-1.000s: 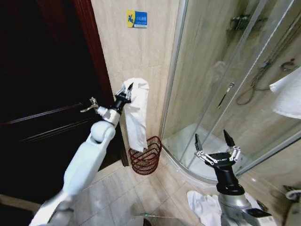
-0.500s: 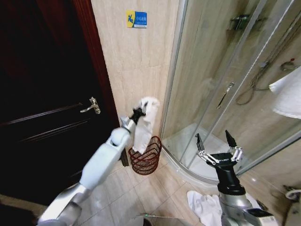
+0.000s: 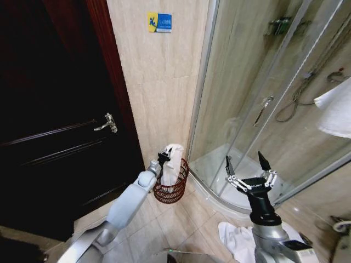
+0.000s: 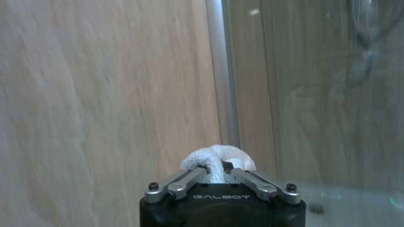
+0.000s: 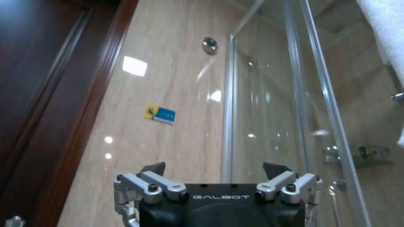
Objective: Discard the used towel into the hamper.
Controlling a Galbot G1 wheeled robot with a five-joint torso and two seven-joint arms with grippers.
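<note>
1. Head view: our left gripper (image 3: 164, 155) gripped the towel (image 3: 170, 164) at the hamper (image 3: 171, 185)'s 11 o'clock rim, feeding it inside.
2. Left wrist view: fingers (image 4: 189, 177) pinched the cloth.
3. Right wrist view: our right gripper (image 5: 215, 171) waited spread, empty.

A dark wooden door (image 3: 49, 126) with a metal lever handle (image 3: 106, 124) is filling the room's left side. Beside it, a beige tiled wall (image 3: 159, 82) is carrying a small blue and yellow sign (image 3: 159, 22). A curved glass shower enclosure (image 3: 274, 93) is standing to the right, reflecting light. Beige floor tiles (image 3: 159, 230) are showing below, with a white cloth (image 3: 237, 238) lying on them.
</note>
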